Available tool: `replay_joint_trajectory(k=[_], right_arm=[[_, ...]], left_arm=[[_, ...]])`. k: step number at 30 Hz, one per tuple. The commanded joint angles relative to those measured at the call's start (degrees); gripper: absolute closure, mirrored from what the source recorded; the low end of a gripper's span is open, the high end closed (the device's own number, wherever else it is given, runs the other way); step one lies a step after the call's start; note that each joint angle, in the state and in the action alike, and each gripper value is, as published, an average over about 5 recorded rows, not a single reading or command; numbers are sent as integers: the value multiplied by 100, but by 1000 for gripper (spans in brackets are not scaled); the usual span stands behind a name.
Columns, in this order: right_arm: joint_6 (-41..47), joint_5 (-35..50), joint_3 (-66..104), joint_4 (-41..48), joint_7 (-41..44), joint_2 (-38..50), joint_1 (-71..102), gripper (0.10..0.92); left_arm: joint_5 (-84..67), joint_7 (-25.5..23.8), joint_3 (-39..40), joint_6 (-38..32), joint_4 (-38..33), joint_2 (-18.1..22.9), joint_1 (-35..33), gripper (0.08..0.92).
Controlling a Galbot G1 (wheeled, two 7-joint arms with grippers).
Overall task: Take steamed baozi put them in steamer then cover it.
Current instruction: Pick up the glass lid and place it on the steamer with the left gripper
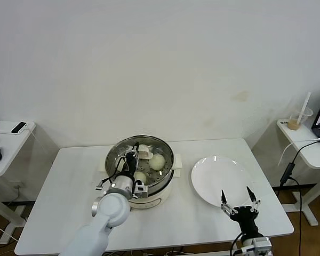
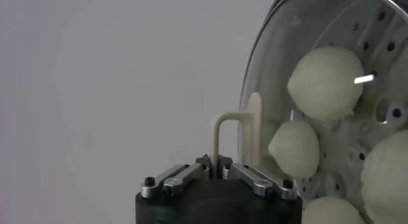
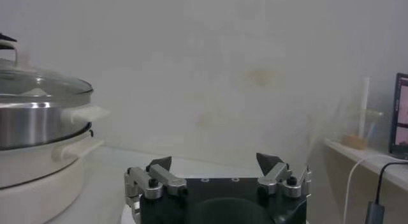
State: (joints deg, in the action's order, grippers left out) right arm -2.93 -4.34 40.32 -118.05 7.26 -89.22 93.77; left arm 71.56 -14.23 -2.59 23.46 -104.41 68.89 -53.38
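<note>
The steamer (image 1: 156,196) stands mid-table, a steel pot on a white base. The cover (image 1: 149,145), a glass lid, lies on top of it. Several baozi (image 1: 158,161) show through the glass on the perforated tray. My left gripper (image 1: 132,160) is over the lid and shut on its cream bar handle (image 2: 218,137); baozi (image 2: 325,82) sit behind the glass rim (image 2: 254,75). My right gripper (image 1: 239,205) is open and empty at the plate's front edge. It also shows in the right wrist view (image 3: 215,161), with the covered steamer (image 3: 32,126) off to its side.
An empty white plate (image 1: 216,176) lies right of the steamer. A side table (image 1: 10,140) with a phone stands at the left. Another side table (image 1: 309,146) at the right holds a cup with a straw (image 1: 298,118), a laptop and a hanging cable.
</note>
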Motion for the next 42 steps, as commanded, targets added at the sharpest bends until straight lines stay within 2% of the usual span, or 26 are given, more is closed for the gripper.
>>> replay_joint_trajectory(k=[1, 8, 11, 17, 23, 30, 34, 38, 42], right_arm=[[4, -13, -31, 11, 0, -8, -8, 203], [4, -15, -28, 8, 5, 0, -6, 203], [7, -17, -34, 10, 5, 1, -7, 203], [13, -23, -55, 7, 1, 6, -6, 203], [11, -5, -47, 7, -6, 35, 12, 203], [25, 79, -34, 39, -36, 127, 19, 203], [11, 210, -10, 119, -49, 257, 23, 203], [-24, 450, 62, 183, -48, 480, 68, 203], [-115, 716, 146, 217, -32, 745, 157, 203]], left_arm=[[19, -8, -8, 5, -56, 26, -25, 856], [3, 3, -24, -4, -43, 96, -91, 856], [-26, 16, -37, -4, -92, 119, -105, 829], [-169, 99, -88, -37, -419, 13, -260, 670], [-388, 306, -209, -188, -1000, -258, -834, 497], [-997, 787, -535, -576, -1608, -429, -1439, 289], [-1787, 1096, -813, -873, -1990, -439, -1946, 199], [-2999, 1512, -1231, -1302, -2342, -289, -2745, 179], [-4713, 2120, -1936, -1797, -2287, 353, -3478, 177]])
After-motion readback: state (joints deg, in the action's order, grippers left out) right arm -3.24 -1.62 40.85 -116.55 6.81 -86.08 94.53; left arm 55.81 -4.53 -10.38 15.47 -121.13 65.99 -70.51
